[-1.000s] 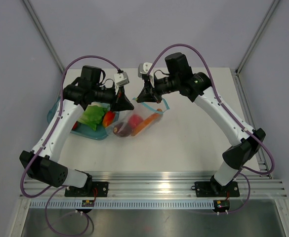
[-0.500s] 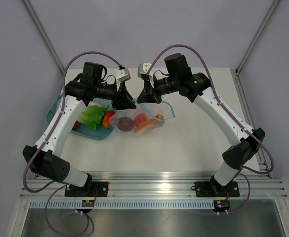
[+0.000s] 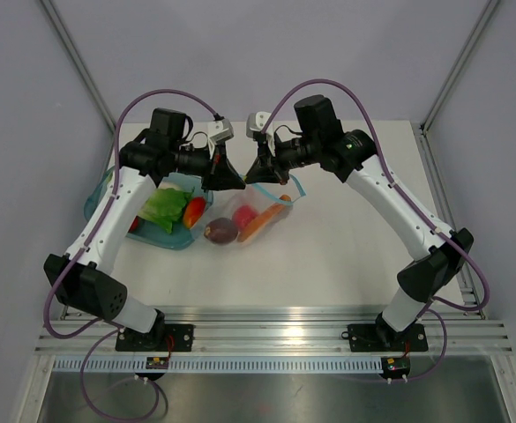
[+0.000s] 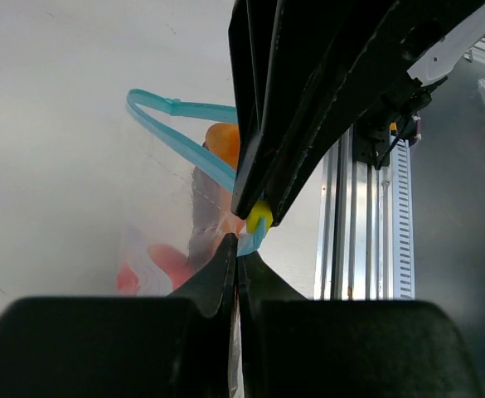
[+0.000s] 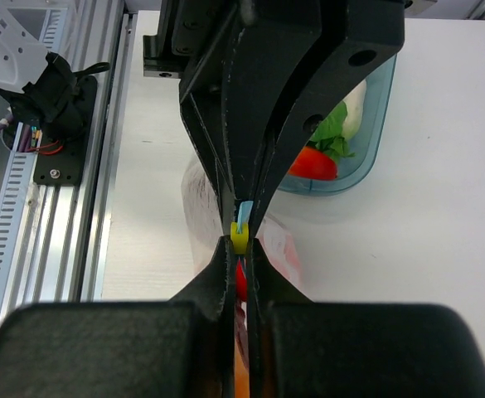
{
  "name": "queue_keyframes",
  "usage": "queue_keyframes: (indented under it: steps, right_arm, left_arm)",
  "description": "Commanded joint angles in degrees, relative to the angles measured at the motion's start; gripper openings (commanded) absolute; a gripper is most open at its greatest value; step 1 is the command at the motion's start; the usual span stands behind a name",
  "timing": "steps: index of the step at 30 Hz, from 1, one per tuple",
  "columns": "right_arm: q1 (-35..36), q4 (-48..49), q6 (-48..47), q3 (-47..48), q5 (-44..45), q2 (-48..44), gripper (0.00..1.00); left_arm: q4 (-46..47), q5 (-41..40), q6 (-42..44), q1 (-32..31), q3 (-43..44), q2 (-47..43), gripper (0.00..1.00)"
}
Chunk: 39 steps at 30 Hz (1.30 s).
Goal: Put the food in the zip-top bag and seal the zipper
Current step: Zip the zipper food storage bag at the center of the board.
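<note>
The zip-top bag [image 3: 233, 210] hangs between both grippers just above the table. Through it show the food: a red piece [image 3: 244, 214], an orange carrot-like piece [image 3: 263, 222] and a dark purple piece [image 3: 220, 231]. The zipper [image 3: 291, 189] loops out teal to the right, unsealed there. My left gripper [image 3: 239, 183] is shut on the bag's top edge [image 4: 235, 286]. Tip to tip with it, my right gripper [image 3: 256, 176] is shut on the zipper's yellow slider [image 5: 240, 239], which also shows in the left wrist view [image 4: 259, 218].
A teal translucent bowl [image 3: 96, 208] sits left of the bag, holding a green leafy piece [image 3: 162, 210], a red piece [image 3: 194, 211] and a white one [image 5: 354, 116]. An aluminium rail [image 3: 275, 328] runs along the near table edge.
My left gripper opened briefly and shut again on the bag's edge, a little further right. The bag sagged and spread rightward half a second ago, and now hangs gathered again.
</note>
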Motion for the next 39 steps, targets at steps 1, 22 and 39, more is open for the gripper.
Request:
queue_keyframes:
  steps: [1,22,39]
  right_arm:
    - [-0.15,3.47,1.94,1.41,0.04,-0.29,0.07]
    - [-0.23,2.60,2.65,1.33,0.66,0.68,0.00]
    - [-2.34,2.68,3.00,-5.96,4.53,-3.10,0.00]
  left_arm:
    - [2.78,2.93,0.03,-0.11,1.92,0.02,0.00]
    - [4.71,2.84,0.12,0.07,1.40,-0.50,0.00]
    - [15.44,8.82,-7.44,7.45,-3.26,-5.78,0.00]
